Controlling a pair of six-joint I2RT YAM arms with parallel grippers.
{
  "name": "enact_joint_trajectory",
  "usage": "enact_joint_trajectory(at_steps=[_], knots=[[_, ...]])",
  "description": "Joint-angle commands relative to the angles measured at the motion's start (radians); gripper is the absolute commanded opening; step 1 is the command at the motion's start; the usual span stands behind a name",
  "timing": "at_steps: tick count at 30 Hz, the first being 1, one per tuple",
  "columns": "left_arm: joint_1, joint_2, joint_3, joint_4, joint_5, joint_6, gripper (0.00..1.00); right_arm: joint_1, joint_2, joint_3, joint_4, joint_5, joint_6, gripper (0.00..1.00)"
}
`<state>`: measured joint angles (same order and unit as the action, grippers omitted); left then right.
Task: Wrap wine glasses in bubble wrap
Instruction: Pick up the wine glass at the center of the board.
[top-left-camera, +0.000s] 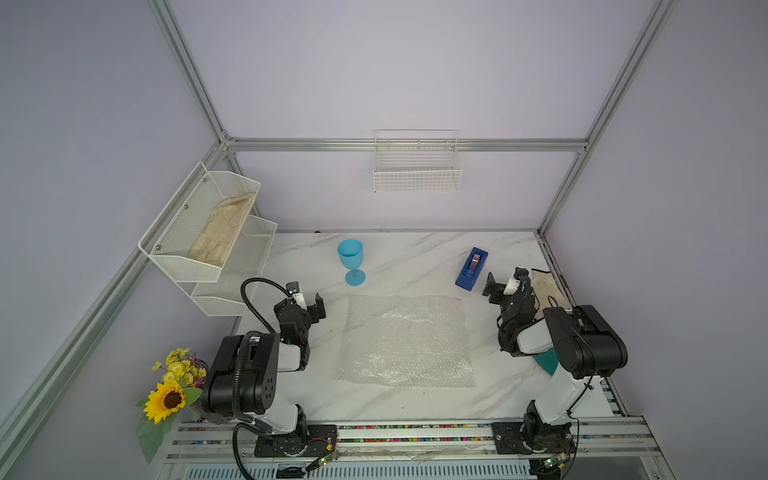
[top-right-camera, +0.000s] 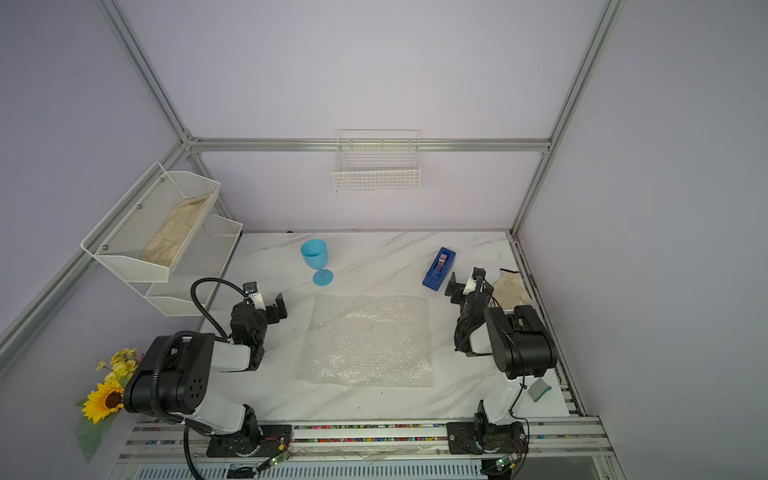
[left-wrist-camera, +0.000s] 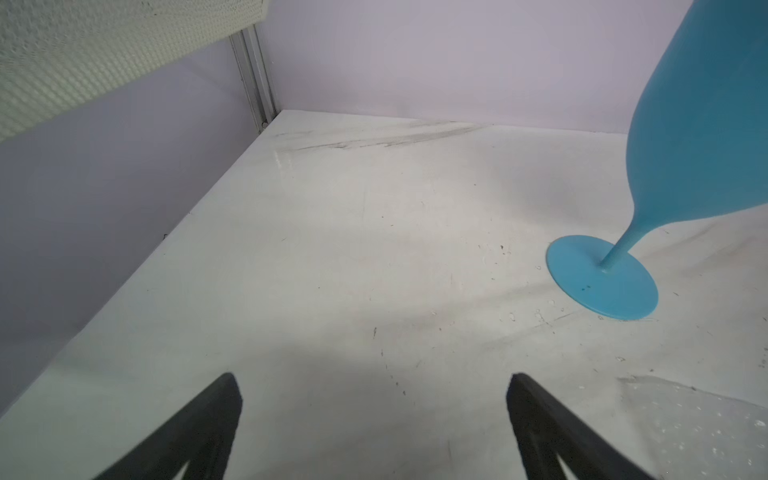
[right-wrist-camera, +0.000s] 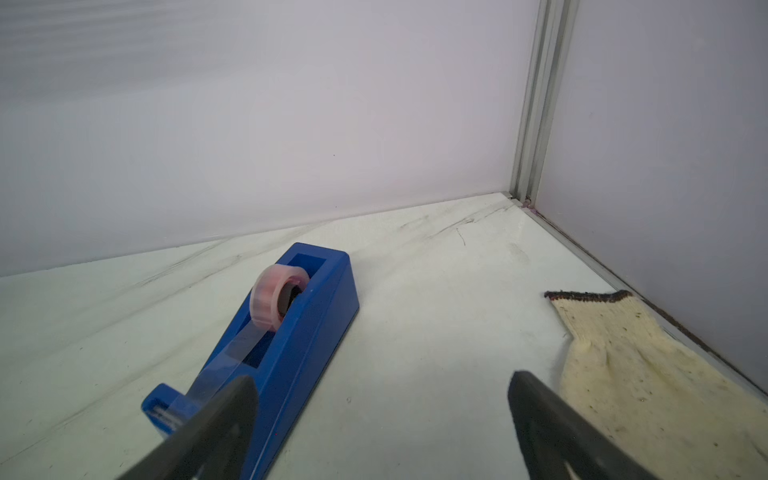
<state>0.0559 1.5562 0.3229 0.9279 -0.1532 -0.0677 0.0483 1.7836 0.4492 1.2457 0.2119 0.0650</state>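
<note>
The wrap (top-left-camera: 405, 340) lies flat on the table (top-left-camera: 415, 399), between the two arms. Beside its far left corner the left jaws stand wide apart over bare table, gripping nothing. Across from them the right jaws also stand apart and empty, with the dispenser (right-wrist-camera: 299, 332) on one side and a cream glove (right-wrist-camera: 644, 374) on the other. Farther back, the goblet (top-left-camera: 351, 259) stands upright on its foot, just beyond the wrap's far edge.
</note>
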Motion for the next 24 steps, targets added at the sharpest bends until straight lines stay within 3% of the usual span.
enact_joint_trajectory(at_steps=[1,13,16,18,21,24], knots=[[0.002,0.004,0.024,0.063,-0.011,0.003,1.00,-0.001,-0.004,0.008,0.021,-0.002,-0.006,0.97],[0.001,-0.002,0.019,0.065,-0.012,0.003,1.00,-0.001,-0.007,0.003,0.030,0.000,-0.005,0.97],[-0.006,-0.080,-0.034,0.105,-0.027,0.011,1.00,-0.001,-0.088,0.003,-0.031,0.050,0.029,0.97],[-0.037,-0.215,-0.045,0.029,-0.080,0.029,1.00,-0.002,-0.178,0.016,-0.125,0.047,0.021,0.97],[-0.130,-0.405,0.048,-0.272,-0.212,-0.015,1.00,-0.001,-0.315,0.042,-0.256,-0.005,0.029,0.97],[-0.145,-0.430,0.122,-0.340,-0.142,-0.096,1.00,-0.001,-0.447,0.078,-0.359,-0.093,0.134,0.97]])
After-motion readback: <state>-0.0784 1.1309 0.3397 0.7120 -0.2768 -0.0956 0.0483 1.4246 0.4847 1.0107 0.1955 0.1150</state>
